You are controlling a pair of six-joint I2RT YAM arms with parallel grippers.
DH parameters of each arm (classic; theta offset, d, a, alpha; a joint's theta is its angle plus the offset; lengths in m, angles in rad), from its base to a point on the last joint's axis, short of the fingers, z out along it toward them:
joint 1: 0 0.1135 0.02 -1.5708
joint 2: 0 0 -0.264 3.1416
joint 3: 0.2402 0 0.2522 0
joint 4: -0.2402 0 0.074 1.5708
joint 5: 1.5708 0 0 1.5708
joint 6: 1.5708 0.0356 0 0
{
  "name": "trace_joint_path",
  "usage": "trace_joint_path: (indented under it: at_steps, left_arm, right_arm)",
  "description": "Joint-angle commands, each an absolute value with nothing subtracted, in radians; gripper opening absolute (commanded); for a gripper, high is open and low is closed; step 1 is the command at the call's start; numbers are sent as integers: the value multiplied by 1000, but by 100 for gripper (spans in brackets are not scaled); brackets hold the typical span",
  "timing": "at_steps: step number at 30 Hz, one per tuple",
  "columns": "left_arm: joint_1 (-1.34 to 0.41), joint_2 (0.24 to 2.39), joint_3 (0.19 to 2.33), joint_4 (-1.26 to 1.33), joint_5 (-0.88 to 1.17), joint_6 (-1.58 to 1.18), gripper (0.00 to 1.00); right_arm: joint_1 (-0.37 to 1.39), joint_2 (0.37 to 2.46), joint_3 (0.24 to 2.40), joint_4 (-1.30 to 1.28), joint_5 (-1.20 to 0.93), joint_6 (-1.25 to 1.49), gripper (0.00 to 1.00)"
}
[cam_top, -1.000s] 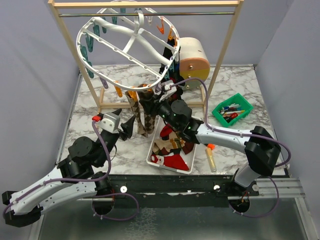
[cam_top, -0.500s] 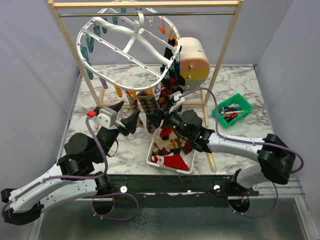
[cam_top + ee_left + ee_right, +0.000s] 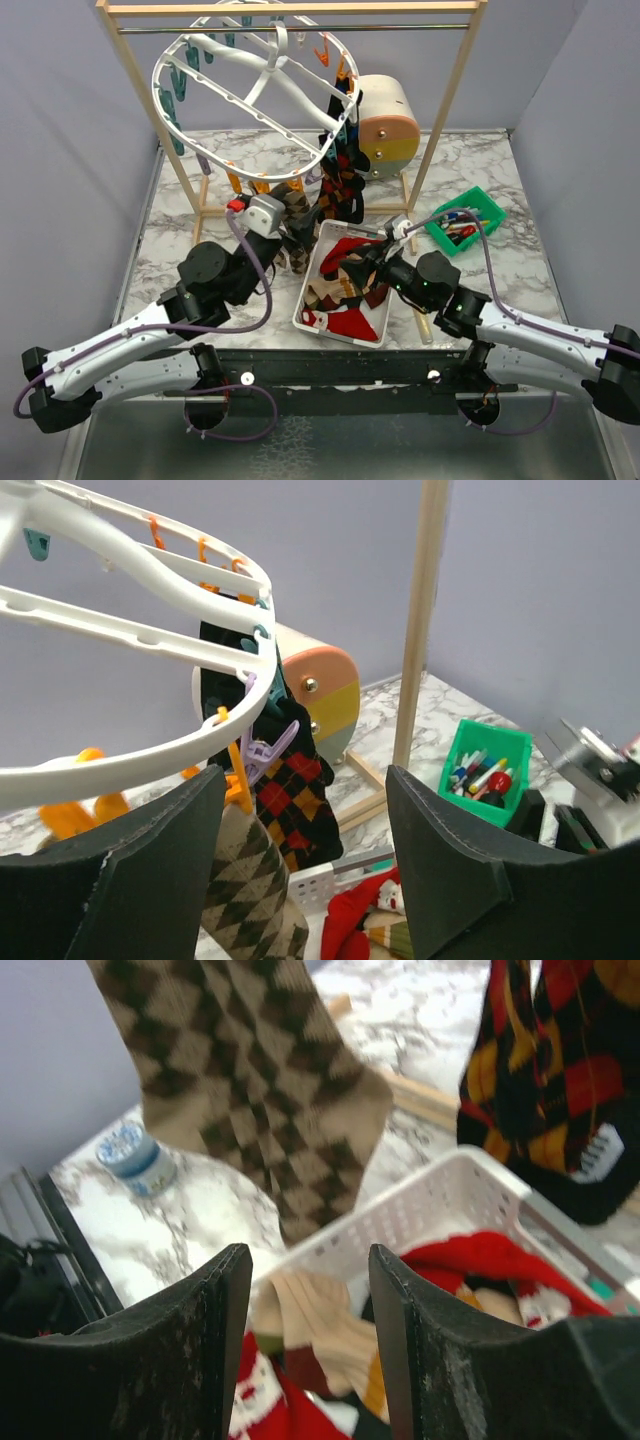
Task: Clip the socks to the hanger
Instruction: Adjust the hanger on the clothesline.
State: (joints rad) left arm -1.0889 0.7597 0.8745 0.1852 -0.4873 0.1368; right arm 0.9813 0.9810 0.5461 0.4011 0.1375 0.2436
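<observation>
Hanger is being carried, tilted, by the rod of the wooden rack over the marble bench. Loose socks are being held in a white basket below it. A brown argyle sock and a black, red and orange sock are being held side by side by its clips. The left gripper is being held spread and empty beside the brown sock. The right gripper, also spread and empty, is being held over the basket.
</observation>
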Motion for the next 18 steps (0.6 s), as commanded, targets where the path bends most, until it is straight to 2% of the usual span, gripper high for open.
trace_joint_path:
  at_steps: [1, 10, 18]
  left_arm:
    - [-1095, 854, 931, 298, -554, 199, 67]
    - [-1085, 1007, 947, 465, -734, 287, 67]
    - [-965, 1037, 950, 515, -838, 269, 65]
  right_arm:
    - [980, 891, 483, 273, 179, 234, 56]
    - [980, 792, 439, 203, 208, 299, 56]
    - [979, 725, 421, 151, 234, 337, 56]
